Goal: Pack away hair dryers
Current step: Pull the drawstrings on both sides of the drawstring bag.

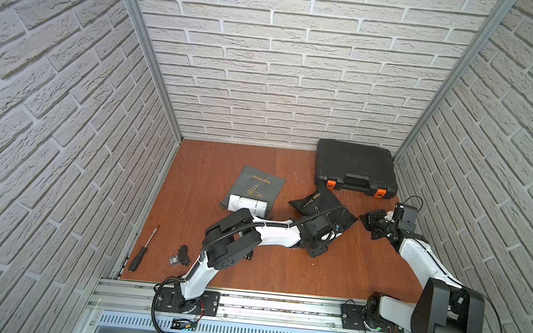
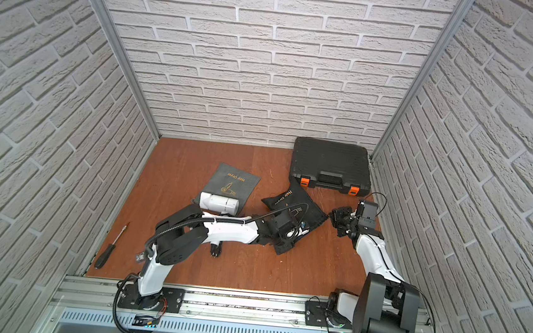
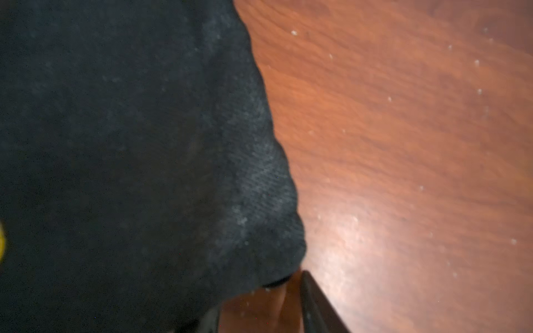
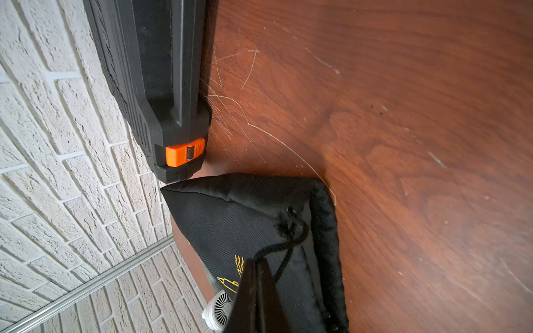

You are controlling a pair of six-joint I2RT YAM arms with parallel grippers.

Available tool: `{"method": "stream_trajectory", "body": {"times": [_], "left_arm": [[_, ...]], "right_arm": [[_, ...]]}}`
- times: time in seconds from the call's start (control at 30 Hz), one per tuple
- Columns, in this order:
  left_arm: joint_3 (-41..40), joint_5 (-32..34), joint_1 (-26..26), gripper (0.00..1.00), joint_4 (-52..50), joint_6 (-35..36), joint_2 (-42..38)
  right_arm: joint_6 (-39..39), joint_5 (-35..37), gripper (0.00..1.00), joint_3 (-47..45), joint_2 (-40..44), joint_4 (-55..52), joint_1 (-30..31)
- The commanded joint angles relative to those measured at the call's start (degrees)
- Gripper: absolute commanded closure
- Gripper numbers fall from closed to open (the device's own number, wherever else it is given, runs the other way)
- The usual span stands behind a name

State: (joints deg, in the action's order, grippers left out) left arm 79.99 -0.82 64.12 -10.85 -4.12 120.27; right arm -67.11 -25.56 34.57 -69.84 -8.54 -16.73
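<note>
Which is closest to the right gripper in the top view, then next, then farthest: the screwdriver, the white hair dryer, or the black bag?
1. black bag, its cord pinched by the right gripper.
2. white hair dryer, mid-table on the grey bag.
3. screwdriver, far left side.

Left arm (image 1: pixel 272 233) stretched low toward centre, elbow bent, left gripper (image 1: pixel 317 249) pointing down, fingers mostly hidden, gap unclear. Right arm (image 1: pixel 415 256) angled forward and inward, right gripper (image 1: pixel 367 220) low, fingers (image 4: pixel 253 288) pressed together
</note>
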Motion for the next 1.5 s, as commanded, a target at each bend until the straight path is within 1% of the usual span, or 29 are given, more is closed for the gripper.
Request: {"method": "stream_trajectory", "body": {"times": [0.0,0.07,0.1,0.13,0.3,0.4,0.67,0.87,1.1,1.27,1.47], "left_arm": [[0.9,2.4,-0.5,0.79,-4.9,-0.7,2.8],[0.0,3.6,-0.7,0.93,-4.2,-1.3,2.2],[-1.0,3.8,-1.0,0.97,-3.2,-1.7,1.5],[-2.5,3.7,-1.3,1.0,-2.0,-2.1,0.5],[-10.6,3.8,-3.0,1.0,5.4,-5.3,-6.3],[-13.3,4.0,-3.4,1.0,7.5,-6.0,-9.6],[-18.3,7.3,-5.0,1.0,6.6,-6.3,-17.4],[-23.6,11.5,-7.4,1.0,4.6,-6.8,-25.3],[-30.4,14.9,-12.9,1.0,5.4,-9.6,-35.4],[-34.1,15.7,-17.4,1.0,5.8,-10.8,-42.4],[-39.3,15.7,-24.8,1.0,5.8,-13.0,-52.8]], "right_arm": [[-0.4,0.1,0.98,-0.9,1.5,1.1,-0.5],[-0.4,0.0,0.98,-0.9,1.6,1.1,-0.6],[-0.5,-0.2,0.98,-0.9,1.6,1.1,-0.7],[-0.6,-0.2,0.98,-1.0,1.7,1.1,-0.8],[-1.3,-1.2,0.98,-0.6,1.9,1.7,-1.4],[-1.7,-1.7,0.98,-0.2,2.1,1.7,-1.7],[-1.2,-2.4,0.98,1.8,3.2,0.1,-3.0],[0.6,-1.4,0.98,2.4,3.0,-1.5,-5.7],[4.3,-0.3,0.98,3.3,3.7,-4.1,-10.3],[6.0,0.8,0.98,2.7,4.6,-5.3,-13.1],[7.9,1.4,0.98,1.1,4.6,-5.0,-16.3]]}}
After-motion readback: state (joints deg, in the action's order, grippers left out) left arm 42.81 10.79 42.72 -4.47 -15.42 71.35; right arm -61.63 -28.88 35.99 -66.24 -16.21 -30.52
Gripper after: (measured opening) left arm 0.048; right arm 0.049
